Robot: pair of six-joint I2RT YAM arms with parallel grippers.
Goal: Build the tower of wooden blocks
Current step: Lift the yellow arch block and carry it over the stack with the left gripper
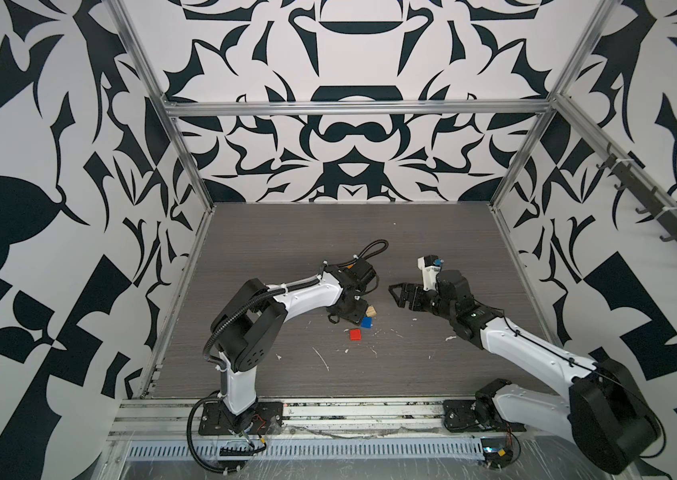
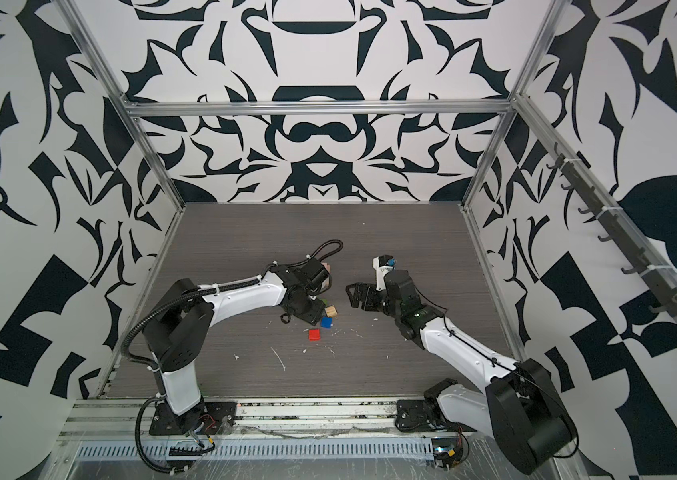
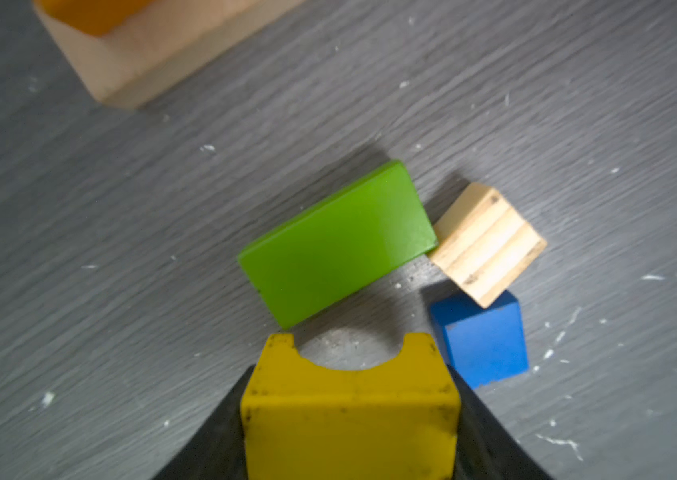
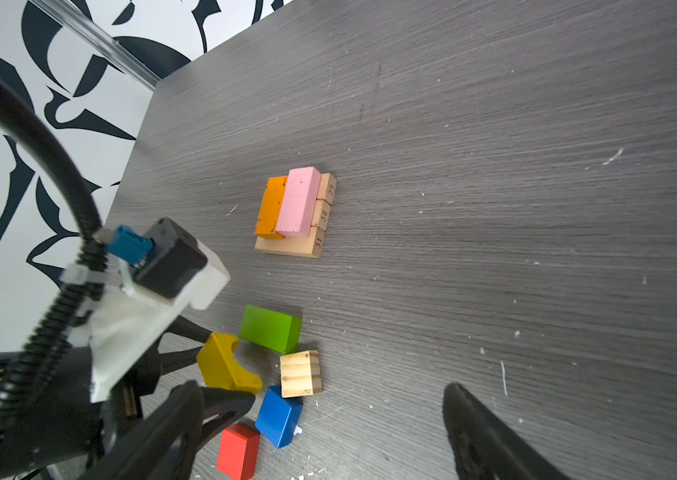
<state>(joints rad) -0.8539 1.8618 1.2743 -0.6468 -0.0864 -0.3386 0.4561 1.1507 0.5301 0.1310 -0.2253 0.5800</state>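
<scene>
My left gripper [image 3: 349,419] is shut on a yellow arched block [image 3: 349,399], low over the table. Just ahead of it lie a green rectangle [image 3: 337,245], a plain cube [image 3: 488,245] and a blue square [image 3: 482,336]. In the right wrist view a red square [image 4: 239,451] lies beside the blue square [image 4: 280,415]. The tower [image 4: 291,245] is three tan bars carrying an orange block [image 4: 271,208] and a pink block [image 4: 298,201]. My right gripper [image 1: 397,295] hovers open to the right of the loose blocks, holding nothing.
The left arm [image 1: 307,297] hides the tower in both top views. White scuffs and flecks [image 1: 322,359] mark the dark table. Metal frame posts [image 1: 187,166] and patterned walls close in the table at the back and sides.
</scene>
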